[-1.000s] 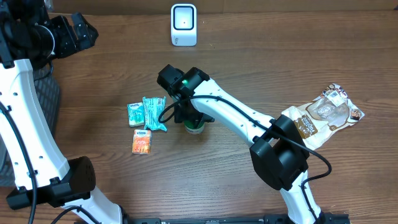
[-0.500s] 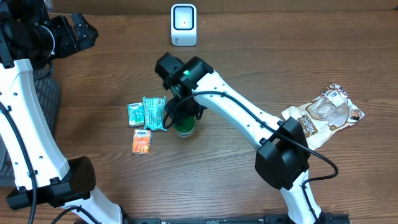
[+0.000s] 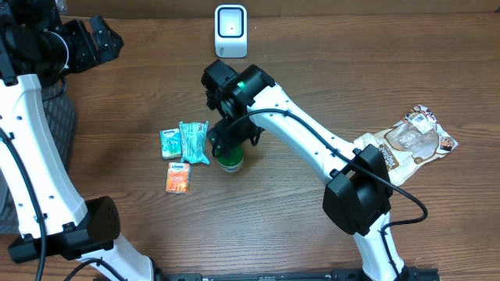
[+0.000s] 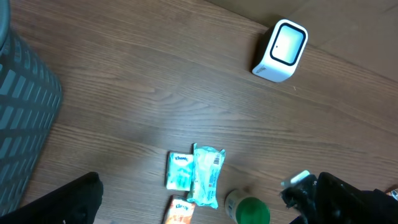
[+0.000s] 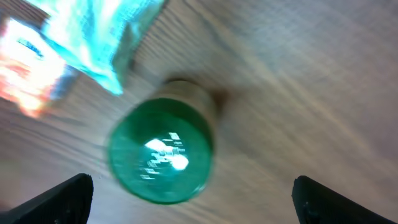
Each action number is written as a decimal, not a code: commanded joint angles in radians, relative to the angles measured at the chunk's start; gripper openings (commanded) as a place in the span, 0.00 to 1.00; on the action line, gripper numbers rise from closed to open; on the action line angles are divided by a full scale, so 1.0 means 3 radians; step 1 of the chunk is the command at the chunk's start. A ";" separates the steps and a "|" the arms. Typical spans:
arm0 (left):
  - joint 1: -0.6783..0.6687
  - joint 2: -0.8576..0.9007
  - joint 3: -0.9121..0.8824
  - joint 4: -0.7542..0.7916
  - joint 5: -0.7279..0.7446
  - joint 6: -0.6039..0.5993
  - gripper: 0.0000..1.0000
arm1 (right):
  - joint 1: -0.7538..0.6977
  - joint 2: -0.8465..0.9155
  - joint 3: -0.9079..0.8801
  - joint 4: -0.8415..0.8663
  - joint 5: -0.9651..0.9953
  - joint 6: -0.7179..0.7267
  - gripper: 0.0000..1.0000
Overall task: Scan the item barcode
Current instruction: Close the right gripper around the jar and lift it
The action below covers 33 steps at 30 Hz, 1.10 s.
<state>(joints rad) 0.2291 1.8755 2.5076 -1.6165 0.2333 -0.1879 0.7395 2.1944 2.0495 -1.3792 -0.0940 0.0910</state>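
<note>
Brown wood table point(image 3: 351, 78). Scanner point(image 3: 230, 31) at 12 o'clock. Green-lidded jar point(image 3: 230, 161) stands upright near centre, at 6 o'clock of the scanner and well apart from it. Right gripper point(image 3: 233, 143) over jar, claw wide apart, not touching. Left gripper point(image 3: 105, 43) at 10 o'clock, claw apart, empty. Judged: pickup and scan both yet to do. No barcode showing on jar. Print on teal packets point(image 3: 185, 142) and bag point(image 3: 406, 144) too small to read.

Print on the packets point(image 3: 187, 144) and the bag point(image 3: 406, 144) is too small to read.
</note>
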 commanded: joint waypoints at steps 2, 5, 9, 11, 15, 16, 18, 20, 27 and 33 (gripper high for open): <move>-0.0001 -0.0038 0.0025 0.0004 -0.0017 -0.0034 1.00 | 0.0033 -0.0107 -0.0019 0.0072 -0.0287 0.1024 1.00; -0.0001 -0.0038 0.0025 0.0004 -0.0017 -0.0034 1.00 | 0.0093 -0.0107 -0.0136 0.0225 -0.0117 0.1504 1.00; -0.0001 -0.0038 0.0025 0.0004 -0.0017 -0.0034 1.00 | 0.0170 -0.0102 -0.0350 0.0412 0.0376 0.2071 1.00; -0.0001 -0.0038 0.0025 0.0004 -0.0017 -0.0034 1.00 | 0.0187 -0.0102 -0.0451 0.0532 0.0392 0.2080 0.98; -0.0001 -0.0038 0.0025 0.0003 -0.0017 -0.0034 0.99 | 0.0200 -0.0102 -0.0585 0.0608 0.0384 0.2154 0.94; -0.0001 -0.0038 0.0025 0.0004 -0.0017 -0.0034 0.99 | 0.0200 -0.0102 -0.0601 0.0607 0.0390 0.2153 0.92; -0.0001 -0.0038 0.0025 0.0004 -0.0017 -0.0034 1.00 | 0.0200 -0.0102 -0.0601 0.0596 0.0397 0.2150 0.83; -0.0001 -0.0038 0.0025 0.0004 -0.0017 -0.0034 0.99 | 0.0200 -0.0102 -0.0601 0.0594 0.0397 0.2129 0.77; -0.0001 -0.0038 0.0025 0.0004 -0.0017 -0.0034 0.99 | 0.0177 -0.0103 -0.0567 0.0566 0.0394 0.1746 0.55; -0.0001 -0.0038 0.0025 0.0004 -0.0017 -0.0034 1.00 | 0.0108 -0.0109 -0.0350 0.0403 0.0387 0.0947 0.53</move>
<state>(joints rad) 0.2291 1.8755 2.5076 -1.6165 0.2333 -0.1879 0.7952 2.1925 1.8832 -1.2427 0.0078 0.5388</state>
